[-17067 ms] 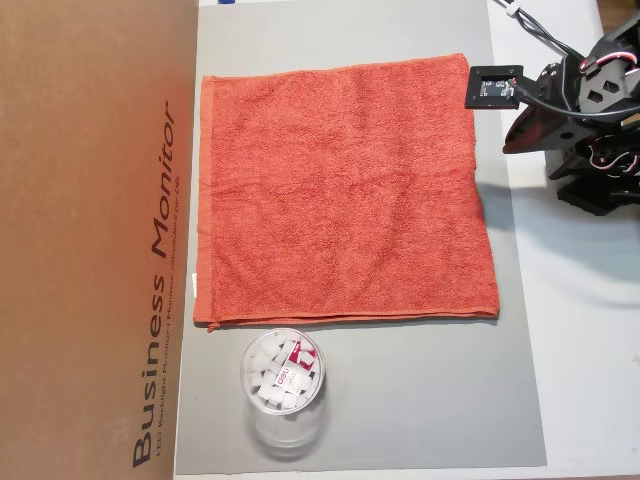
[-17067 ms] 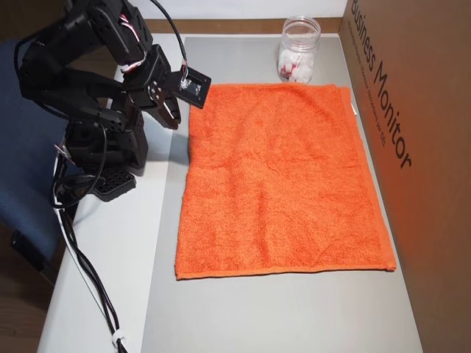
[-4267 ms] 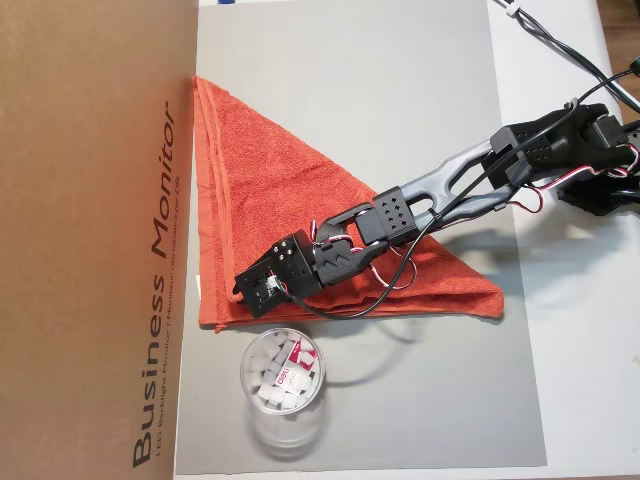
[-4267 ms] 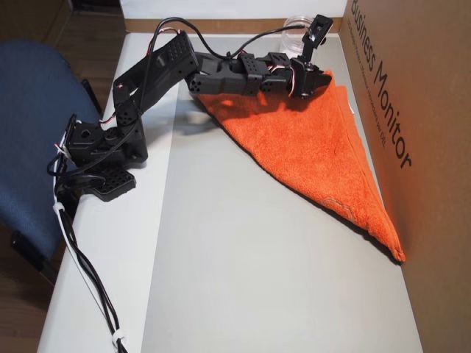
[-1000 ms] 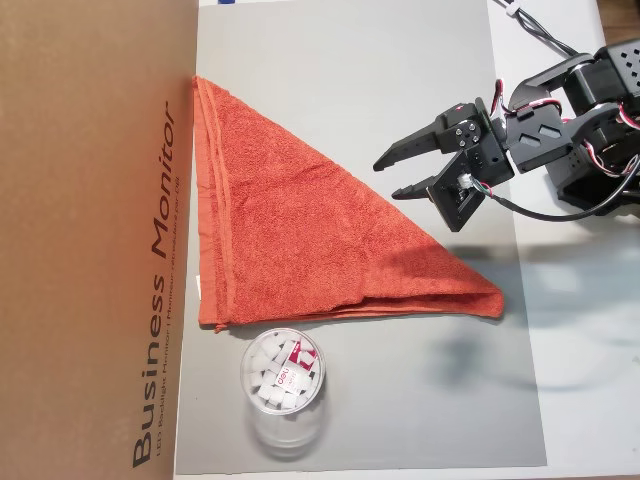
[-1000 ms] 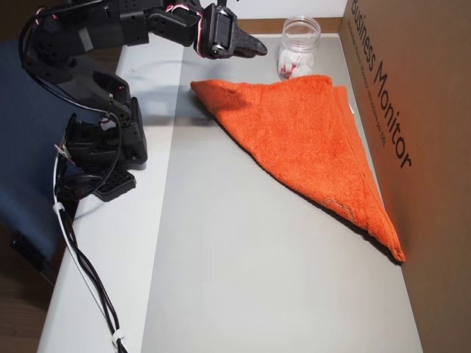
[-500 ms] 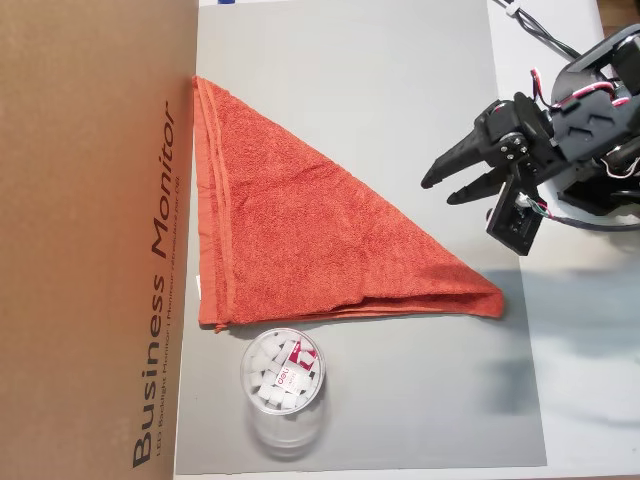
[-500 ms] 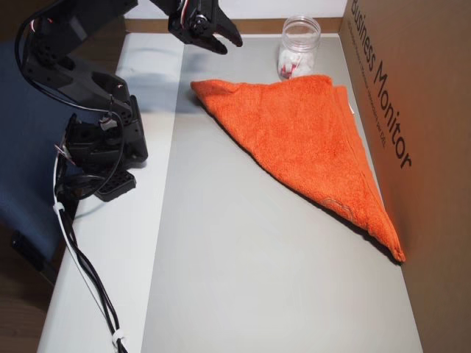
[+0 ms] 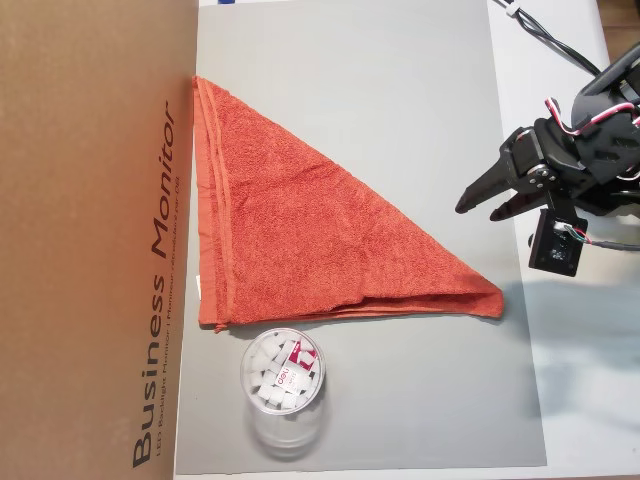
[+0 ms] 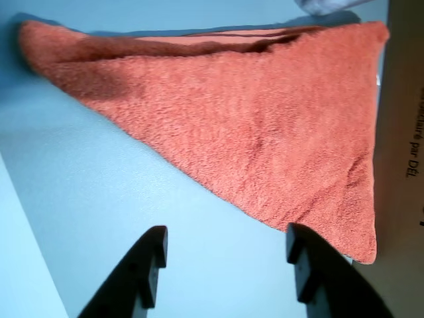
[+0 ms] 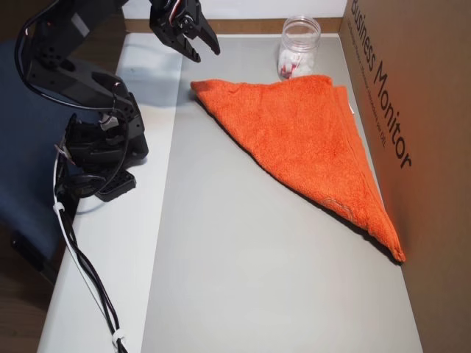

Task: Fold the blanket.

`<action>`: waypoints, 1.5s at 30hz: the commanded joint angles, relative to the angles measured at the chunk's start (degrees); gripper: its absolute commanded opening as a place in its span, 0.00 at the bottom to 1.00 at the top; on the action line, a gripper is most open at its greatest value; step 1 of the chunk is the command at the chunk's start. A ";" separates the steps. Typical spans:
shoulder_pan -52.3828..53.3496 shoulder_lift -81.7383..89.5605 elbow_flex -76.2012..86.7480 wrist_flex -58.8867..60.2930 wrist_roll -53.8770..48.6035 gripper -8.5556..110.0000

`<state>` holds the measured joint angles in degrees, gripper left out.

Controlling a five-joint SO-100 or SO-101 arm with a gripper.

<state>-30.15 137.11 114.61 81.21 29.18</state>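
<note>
**Blanket in triangle fold, gripper clear and empty**

The blanket (image 9: 300, 240) lay on the grey mat (image 9: 400, 80) as a triangle. In an overhead view one straight side ran along the cardboard box (image 9: 90, 240), another faced the jar (image 9: 283, 375), and a sharp corner pointed toward the arm. Layered hems showed along both straight sides, so it read as one diagonal fold.

The gripper (image 9: 478, 209) hung above the mat's edge, apart from the cloth, jaws spread and holding nothing.

Handling, as judged: terry cloth, soft and limp, light, with enough nap to resist slipping. It would drape and drag rather than hold shape. The best hold looked like a corner, pinching both layers at the hem; the corner nearest the arm seemed the easiest reach.

View differences: the wrist view showed the gap between the fingers (image 10: 149, 265) plainly, with a shadowed opening between the layers along the blanket's far edge. An overhead view (image 11: 185, 29) alone showed the arm's base (image 11: 103, 158) and cables. The jar's white contents showed best from above.
</note>
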 commanded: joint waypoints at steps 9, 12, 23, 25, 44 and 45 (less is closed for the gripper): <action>-8.26 0.35 3.78 -0.09 -0.18 0.24; -9.93 0.26 6.33 -0.18 -0.18 0.24; -11.60 -6.06 10.72 -0.62 -0.18 0.24; -11.60 -8.88 9.84 -2.55 -0.18 0.24; -16.08 -24.35 10.20 -17.31 0.53 0.24; -16.26 -24.96 10.20 -17.84 0.53 0.24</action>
<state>-46.05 112.50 126.30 64.42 29.36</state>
